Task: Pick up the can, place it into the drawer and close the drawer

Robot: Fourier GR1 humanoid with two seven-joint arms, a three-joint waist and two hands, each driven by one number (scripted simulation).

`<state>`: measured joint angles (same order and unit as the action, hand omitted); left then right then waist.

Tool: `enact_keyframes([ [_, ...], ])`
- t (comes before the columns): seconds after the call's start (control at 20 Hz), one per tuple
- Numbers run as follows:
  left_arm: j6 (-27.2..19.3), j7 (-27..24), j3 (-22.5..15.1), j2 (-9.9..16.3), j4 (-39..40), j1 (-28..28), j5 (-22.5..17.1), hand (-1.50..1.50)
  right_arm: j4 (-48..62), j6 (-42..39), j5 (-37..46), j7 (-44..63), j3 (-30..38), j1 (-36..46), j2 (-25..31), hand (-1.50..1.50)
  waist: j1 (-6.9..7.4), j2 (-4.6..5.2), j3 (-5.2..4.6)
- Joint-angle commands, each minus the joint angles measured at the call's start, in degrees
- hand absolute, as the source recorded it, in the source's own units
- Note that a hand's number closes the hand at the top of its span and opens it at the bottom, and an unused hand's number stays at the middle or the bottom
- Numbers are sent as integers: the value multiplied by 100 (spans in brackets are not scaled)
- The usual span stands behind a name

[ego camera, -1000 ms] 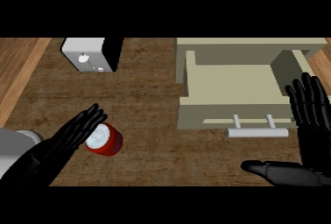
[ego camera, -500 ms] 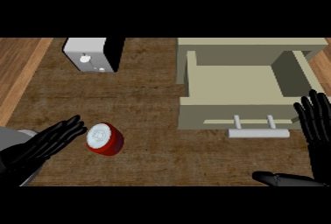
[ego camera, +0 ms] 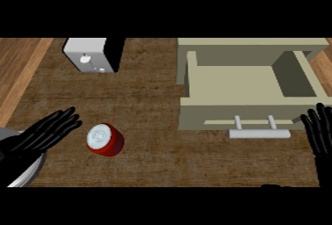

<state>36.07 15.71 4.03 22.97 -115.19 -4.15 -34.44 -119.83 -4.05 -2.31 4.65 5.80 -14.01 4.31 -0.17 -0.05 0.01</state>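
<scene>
The red can [ego camera: 106,139] stood on the surface [ego camera: 149,105], just beside the left hand [ego camera: 44,134], whose fingers were spread. The drawer [ego camera: 250,90] stood open; the right hand [ego camera: 320,132] kept straight fingers.

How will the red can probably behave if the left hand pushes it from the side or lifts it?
The red can stands upright, its pale top showing, so a side push from the left hand would likely slide it or tip it over. Its round, smooth-looking wall may slip between fingers. It looks short and rigid, so it probably keeps its shape when lifted.
</scene>
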Motion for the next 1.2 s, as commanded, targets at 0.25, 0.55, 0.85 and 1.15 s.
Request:
enact_keyframes([
  [0.25,337,-232,-65,-642,633,227,870,-150,46,-159,-46,-22,244,21,-12,-150,3,3,-1],
  [0.55,397,-717,-298,-1101,1009,219,1715,-150,597,-545,-267,-695,616,-169,92,-150,-4,2,-1],
  [0.85,404,-705,-207,-1203,1376,440,1767,-150,-36,-454,-241,46,593,-48,70,-150,2,1,-1],
  [1.15,577,-1853,38,-1152,2322,473,2723,-150,-369,-313,-157,504,464,196,-9,-150,7,2,-3],
])
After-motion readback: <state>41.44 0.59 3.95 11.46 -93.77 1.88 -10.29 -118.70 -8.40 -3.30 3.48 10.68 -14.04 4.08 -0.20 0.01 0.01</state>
